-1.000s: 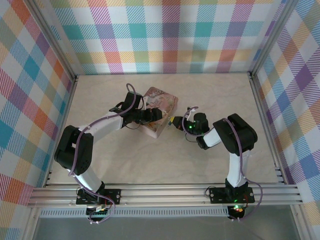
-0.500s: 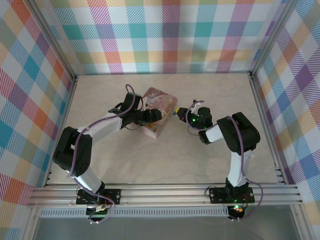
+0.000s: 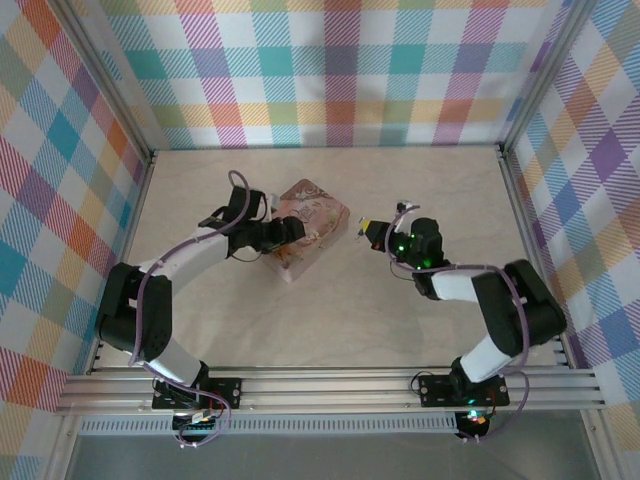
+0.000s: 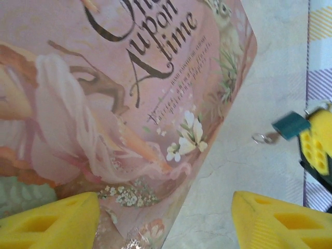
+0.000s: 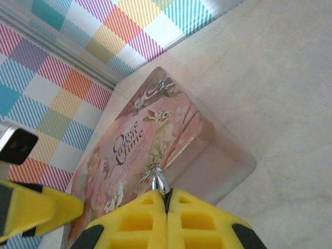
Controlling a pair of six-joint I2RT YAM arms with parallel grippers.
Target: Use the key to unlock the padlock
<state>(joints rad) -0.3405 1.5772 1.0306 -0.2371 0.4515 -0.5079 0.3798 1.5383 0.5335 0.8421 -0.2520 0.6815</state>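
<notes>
The padlock (image 4: 290,124) is pinched at the tip of the right hand (image 5: 166,194), which is clenched on it, out at 3 o'clock from the pink tin (image 4: 129,104). There's a small silver ring (image 4: 259,138) just past it, can't tell if that's shackle or key ring. The left hand (image 4: 166,218) is spread wide at the tin's corner grasping nothing, and honestly that pinch looks so skimpy that 1 shove from a key could twist the lock out onto the desk (image 3: 330,320).

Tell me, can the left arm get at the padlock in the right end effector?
Probably yes. The left end effector is open over a corner of the pink tin, and just part of the tin and a strip of bare table lie between it and the padlock, which the right end effector holds beside the tin.
</notes>
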